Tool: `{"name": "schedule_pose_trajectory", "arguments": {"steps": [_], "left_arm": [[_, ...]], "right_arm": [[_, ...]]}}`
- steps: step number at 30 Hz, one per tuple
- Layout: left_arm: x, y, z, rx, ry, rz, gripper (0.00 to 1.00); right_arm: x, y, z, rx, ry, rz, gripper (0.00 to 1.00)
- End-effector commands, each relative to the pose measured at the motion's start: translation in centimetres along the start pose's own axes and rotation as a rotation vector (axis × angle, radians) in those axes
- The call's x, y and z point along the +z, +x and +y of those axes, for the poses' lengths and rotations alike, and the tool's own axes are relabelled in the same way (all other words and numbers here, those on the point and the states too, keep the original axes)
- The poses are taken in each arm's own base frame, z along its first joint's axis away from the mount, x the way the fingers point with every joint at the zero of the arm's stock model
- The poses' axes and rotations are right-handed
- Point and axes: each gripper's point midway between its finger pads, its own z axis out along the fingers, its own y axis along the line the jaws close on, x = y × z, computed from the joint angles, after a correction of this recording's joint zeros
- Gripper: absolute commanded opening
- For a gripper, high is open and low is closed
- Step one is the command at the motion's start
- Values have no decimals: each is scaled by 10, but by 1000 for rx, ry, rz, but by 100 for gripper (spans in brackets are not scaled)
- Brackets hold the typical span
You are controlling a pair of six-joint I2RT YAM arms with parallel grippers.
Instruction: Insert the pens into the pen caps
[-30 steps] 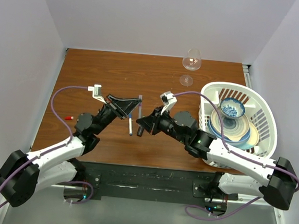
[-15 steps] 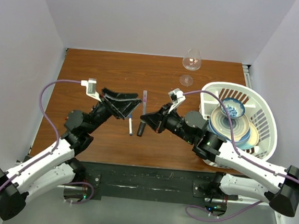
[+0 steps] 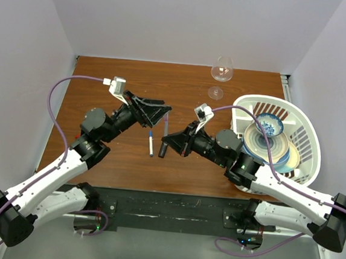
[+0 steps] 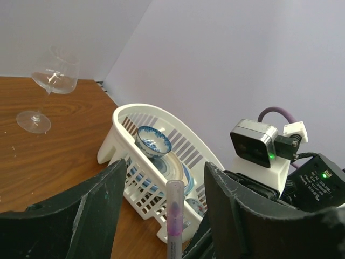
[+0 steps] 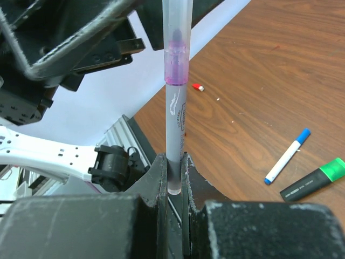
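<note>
My right gripper [image 5: 173,159] is shut on the lower end of a thin grey pen [image 5: 176,124] and holds it upright. A clear pale pink cap [image 5: 175,32] sits on the pen's tip. In the top view this pen [image 3: 166,126] rises from the right gripper [image 3: 168,140] toward my left gripper [image 3: 162,116]. The left gripper [image 4: 161,216] is open, its fingers standing wide on either side of the capped pen end [image 4: 176,216] without touching it. On the table lie a white pen with blue caps [image 5: 287,156], a black marker with a green cap [image 5: 315,179] and a loose red cap [image 5: 198,87].
A white basket [image 3: 306,126] holding plates and a blue patterned bowl stands at the right side of the table, close behind my right arm. A wine glass [image 3: 221,70] stands at the far edge. The white pen [image 3: 151,143] lies well below both grippers.
The left gripper has opened and let go of the capped end of the pen, then shifted slightly up. The right gripper keeps its hold on the pen.
</note>
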Motion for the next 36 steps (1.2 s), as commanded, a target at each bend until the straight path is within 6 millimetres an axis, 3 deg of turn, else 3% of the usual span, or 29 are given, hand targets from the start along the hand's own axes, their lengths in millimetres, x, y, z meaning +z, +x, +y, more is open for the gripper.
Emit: {"name": "schedule_pose_trajectory", "arguments": {"steps": [1, 3, 7, 9, 14, 21, 24, 25, 28, 36], "left_arm": [[5, -13, -15, 54, 35, 3, 61], [5, -13, -17, 56, 40, 11, 58], [6, -6, -16, 51, 44, 43, 37], [5, 4, -16, 36, 52, 91, 23], [-4, 33, -14, -24, 81, 198, 1], [-23, 61, -1, -59, 46, 285, 0], [-30, 86, 12, -107, 21, 328, 0], [-36, 104, 22, -129, 3, 362, 0], [-48, 132, 38, -147, -56, 419, 0], [-59, 169, 54, -175, -92, 472, 0]], "right_arm": [[-3, -12, 12, -9, -49, -40, 0], [-3, -12, 11, -7, -46, -38, 0], [-2, -11, 12, -7, -47, -36, 0], [-1, -15, 10, -13, -33, -47, 0], [3, -31, 12, -45, -14, -71, 0], [8, -60, 9, -135, 55, -121, 0], [9, -89, 17, -185, 71, -182, 0], [9, -97, 14, -197, 94, -203, 0], [15, -115, 9, -250, 149, -226, 0], [39, -153, -4, -317, 188, -249, 0]]}}
